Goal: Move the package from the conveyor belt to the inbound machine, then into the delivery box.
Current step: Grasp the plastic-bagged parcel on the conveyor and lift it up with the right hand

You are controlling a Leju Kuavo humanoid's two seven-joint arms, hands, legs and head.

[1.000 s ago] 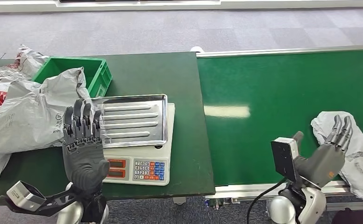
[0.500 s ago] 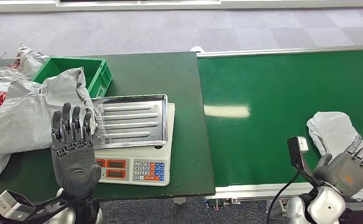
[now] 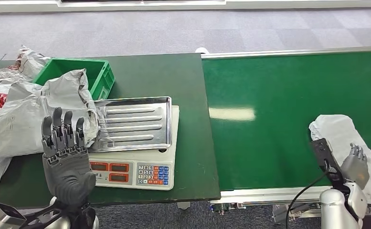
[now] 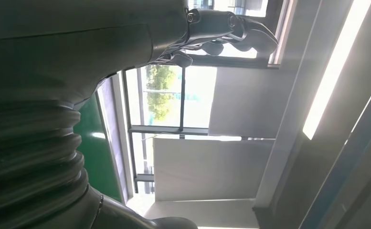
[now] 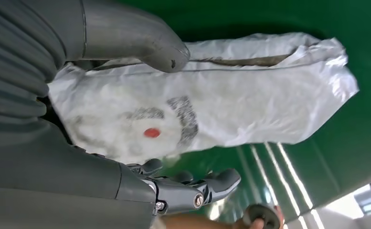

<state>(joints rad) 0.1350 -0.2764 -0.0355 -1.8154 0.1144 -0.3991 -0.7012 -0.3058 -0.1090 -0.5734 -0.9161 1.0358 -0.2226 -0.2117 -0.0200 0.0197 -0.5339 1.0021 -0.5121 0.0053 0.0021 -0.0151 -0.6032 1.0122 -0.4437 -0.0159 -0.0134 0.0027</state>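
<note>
White package (image 3: 343, 138) partly behind right hand (image 3: 356, 164)

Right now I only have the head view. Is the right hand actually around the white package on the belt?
Observer: In the right wrist view, the right hand is still above the white package, not around it. It has not closed on the package.
Operator: Any marking on the package?
Observer: There is a red dot beside grey print, on the face toward the wrist camera.
Operator: Left hand carrying anything?
Observer: No. In the left wrist view, the left hand is open and holds nothing.
</note>
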